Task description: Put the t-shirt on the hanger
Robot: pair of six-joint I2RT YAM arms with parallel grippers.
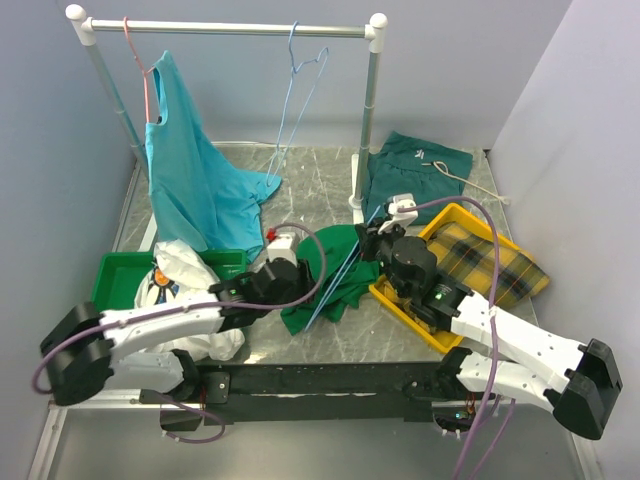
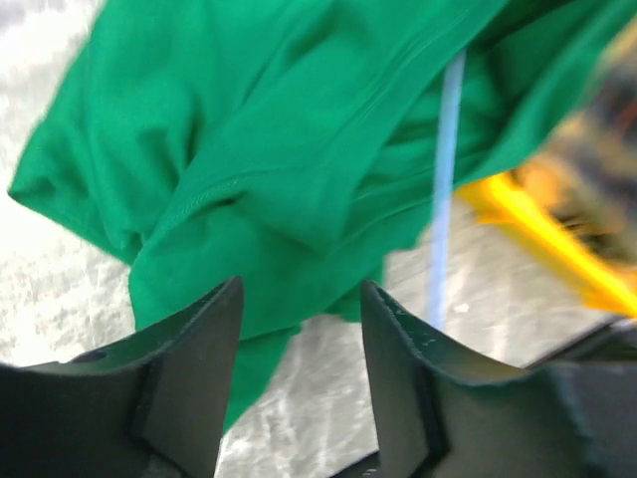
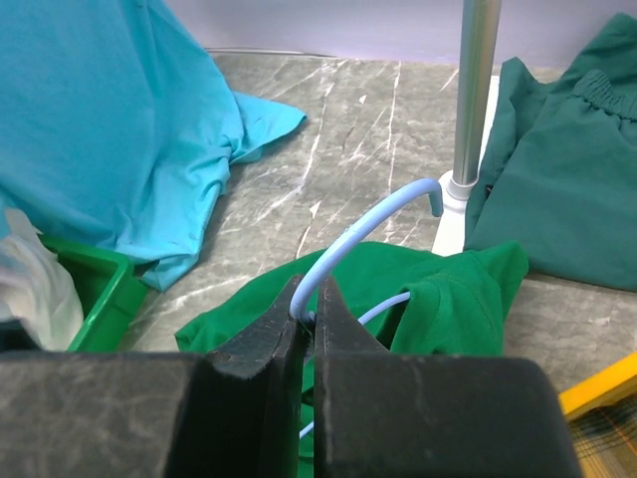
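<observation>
- Right gripper (image 3: 311,299) is pinched tight on the hanger (image 3: 366,225) just below its hook, centre of the right wrist view.
- T-shirt (image 1: 338,268) lies crumpled mid-frame in the top view, between both grippers, with the hanger wire running across it.
- Left gripper (image 2: 299,311) is wide and empty, over the shirt edge.
- Step: likely feeding the hanger into the shirt.
- Next: the left gripper needs to pinch the fabric edge and pull it over a hanger shoulder.
</observation>
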